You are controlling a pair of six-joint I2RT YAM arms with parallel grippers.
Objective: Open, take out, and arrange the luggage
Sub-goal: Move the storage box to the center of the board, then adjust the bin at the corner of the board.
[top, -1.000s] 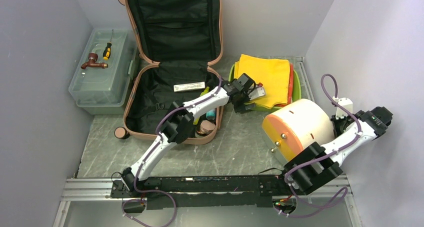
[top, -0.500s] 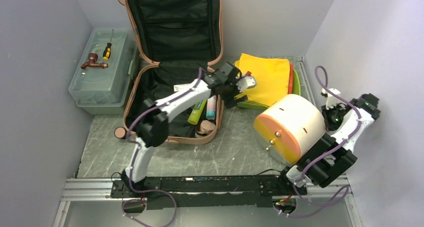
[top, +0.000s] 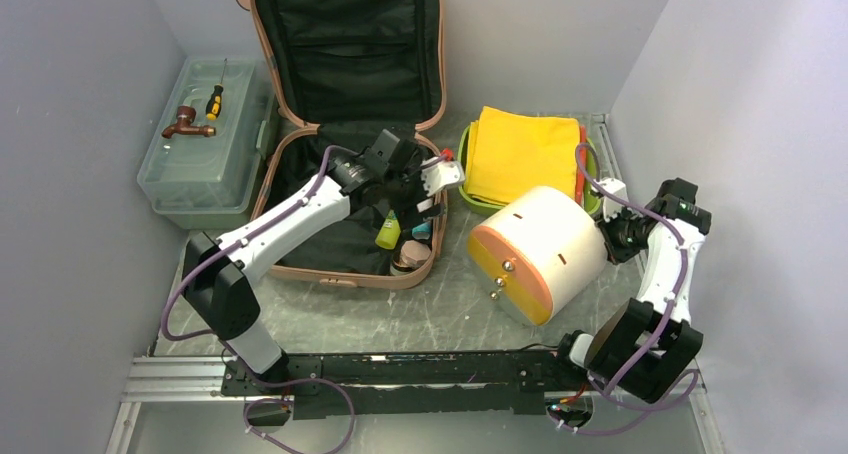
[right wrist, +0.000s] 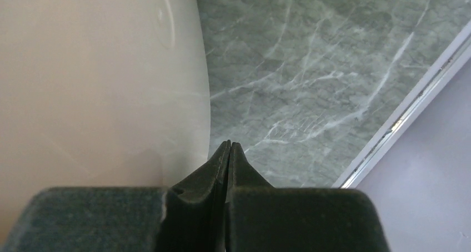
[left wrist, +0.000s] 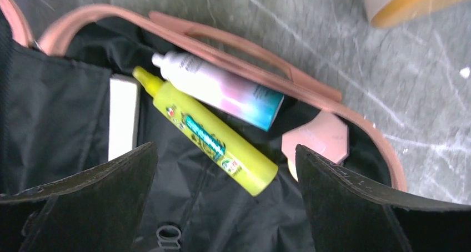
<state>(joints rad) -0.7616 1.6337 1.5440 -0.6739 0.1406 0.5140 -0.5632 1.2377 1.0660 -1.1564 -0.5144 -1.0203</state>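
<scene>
toward 11 o'clock on the table in the top view, the luggage lies opened like a book. its base shell is flat on the stone surface and its lid stands upright against the back wall at 12 o'clock, black lining facing the arms. taken together the two shells run along the 6-to-12 line, hinged where they meet. the small wheels sit on the 9 o'clock side, and the pink handle lies along the 3 o'clock edge of the base, so the case points its top toward 3 o'clock.

the left gripper hangs over the 3 o'clock part of the base shell, jaws wide apart and holding nothing. its wrist view looks down between the fingers onto the luggage. a yellow-green tube lies diagonally there, touching a white, pink and teal tube beside it. a pink hexagonal piece lies near the rim and a white card rests on the lining.

the right gripper, at 3 o'clock, has its jaws pressed together on nothing, right beside a white drum with an orange face. the right wrist view shows the tips beside the drum's wall.

a lime tray with yellow cloth sits at 1 o'clock. a grey-green toolbox at 10 o'clock carries a screwdriver.
</scene>
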